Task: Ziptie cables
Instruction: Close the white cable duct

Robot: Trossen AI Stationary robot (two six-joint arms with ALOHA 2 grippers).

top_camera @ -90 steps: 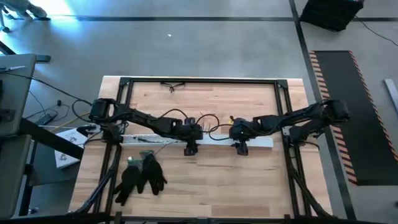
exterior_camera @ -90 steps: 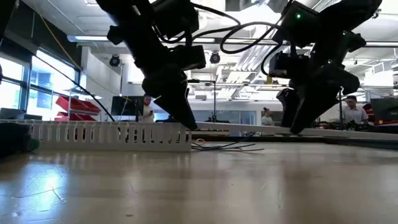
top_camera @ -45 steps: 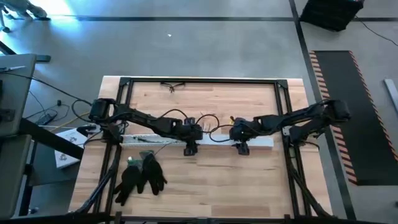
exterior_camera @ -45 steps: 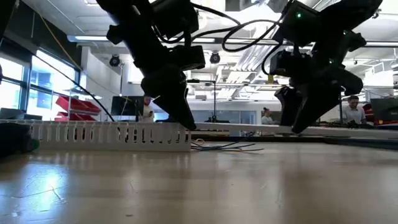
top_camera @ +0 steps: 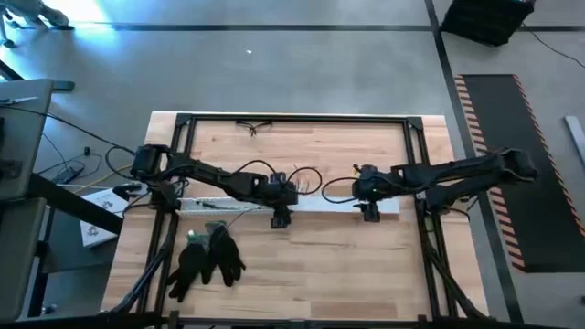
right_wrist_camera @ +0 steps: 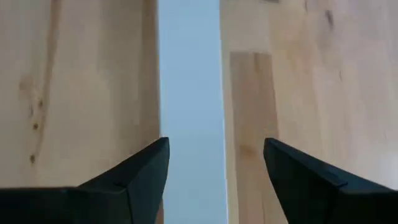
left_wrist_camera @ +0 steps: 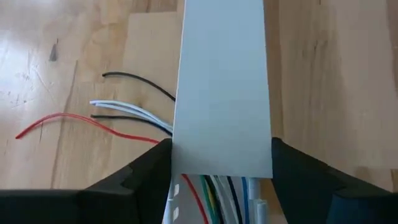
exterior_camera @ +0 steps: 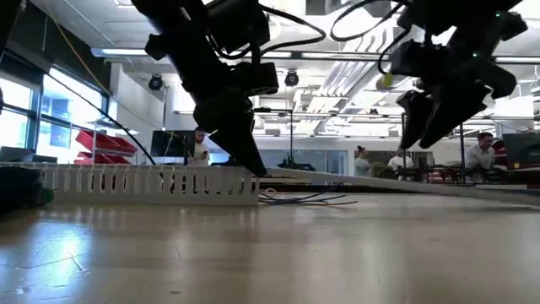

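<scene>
Your left gripper (left_wrist_camera: 221, 171) is clenched on the flat white cover strip (left_wrist_camera: 222, 87) at the end of the slotted channel (exterior_camera: 152, 184), with the cables (left_wrist_camera: 134, 118) spilling out beneath it onto the surface (top_camera: 311, 265). Your right gripper (right_wrist_camera: 214, 168) hovers above the strip, jaws released. No ziptie shows; the next move probably calls for lowering the right and gripping the strip.

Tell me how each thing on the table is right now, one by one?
left gripper: shut on the flat white cover strip, down at the channel's end.
right gripper: open, raised above the strip, touching nothing.
flat white cover strip: held at one end, sloping over the table.
slotted white channel: lying on the table, top open.
cables: loose, unbundled, spilling out from under the strip.
black gloves: lying flat, untouched.
</scene>
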